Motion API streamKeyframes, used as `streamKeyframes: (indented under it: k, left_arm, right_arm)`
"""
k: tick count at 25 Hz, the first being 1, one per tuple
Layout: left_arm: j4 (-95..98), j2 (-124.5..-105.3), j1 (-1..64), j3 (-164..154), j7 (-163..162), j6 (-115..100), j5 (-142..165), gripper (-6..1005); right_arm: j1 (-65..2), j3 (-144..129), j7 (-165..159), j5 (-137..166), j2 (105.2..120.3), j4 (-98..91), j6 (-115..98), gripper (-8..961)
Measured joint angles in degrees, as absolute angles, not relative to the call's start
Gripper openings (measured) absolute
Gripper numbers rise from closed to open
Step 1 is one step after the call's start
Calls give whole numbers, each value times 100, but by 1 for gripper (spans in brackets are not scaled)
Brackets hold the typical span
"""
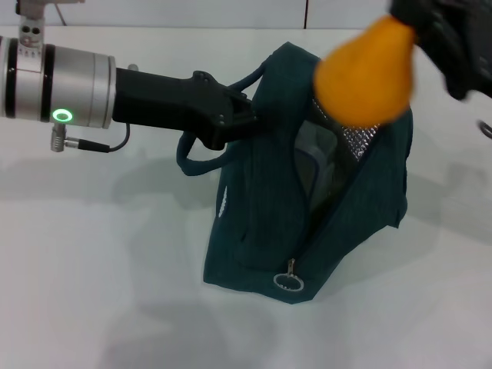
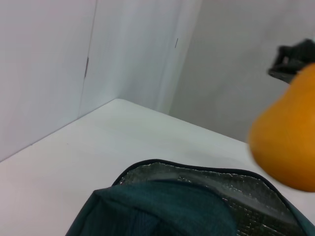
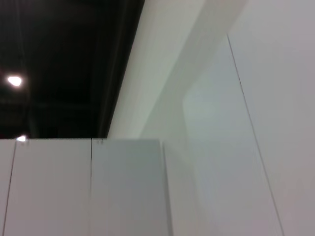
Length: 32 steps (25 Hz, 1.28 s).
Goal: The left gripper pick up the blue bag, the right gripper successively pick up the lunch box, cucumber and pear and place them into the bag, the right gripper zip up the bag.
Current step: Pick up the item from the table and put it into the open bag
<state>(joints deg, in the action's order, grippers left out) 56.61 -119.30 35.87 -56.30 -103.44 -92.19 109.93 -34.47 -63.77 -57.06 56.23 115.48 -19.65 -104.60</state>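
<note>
From the head view, my left hand point(image 1: 234, 115) is pinching the blue bag point(image 1: 261, 231) by its upper rim and holding the mouth open toward the surface's far edge. My right hand point(image 1: 442, 34) is pressing the pear point(image 1: 367, 75) between its fingers, directly above the foil-lined opening; the drop lies straight down, and this hand is the higher one. The zipper ring point(image 1: 289, 283) is hanging low at the near end. Bare surface point(image 1: 92, 292) is giving room all around.

From the left wrist, the pear point(image 2: 288, 142) is hanging just above the bag's point(image 2: 162, 209) lined mouth.

The right wrist is showing only walls and ceiling.
</note>
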Motion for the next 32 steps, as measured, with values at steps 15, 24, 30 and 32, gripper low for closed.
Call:
streamKeyframes:
  k: [15,24,30,32]
  left_arm:
    - [5647,-11910,3569,-5582,-10331,-9176,11032,40]
    - [5647,-11918,3563,-5586,-10327,-9176,11029,39]
    - [5650,-11926,3566,-5595,-10327,-9175,11031,39]
    - [5648,-11927,3567,-5606,-10327,-9175,11032,39]
  right_arm:
    - [-3180,-7348,-5896,5751,11535,-2249,-9757,84]
    - [-2964,-7439,-6065,6025,11516,-2397,-9764,100]
    - [-3010,-7437,-6167,6422,11520,-2478,-9714,110]
    - [-3016,-7435,-6192,6464,11526,-2489,-9703,114]
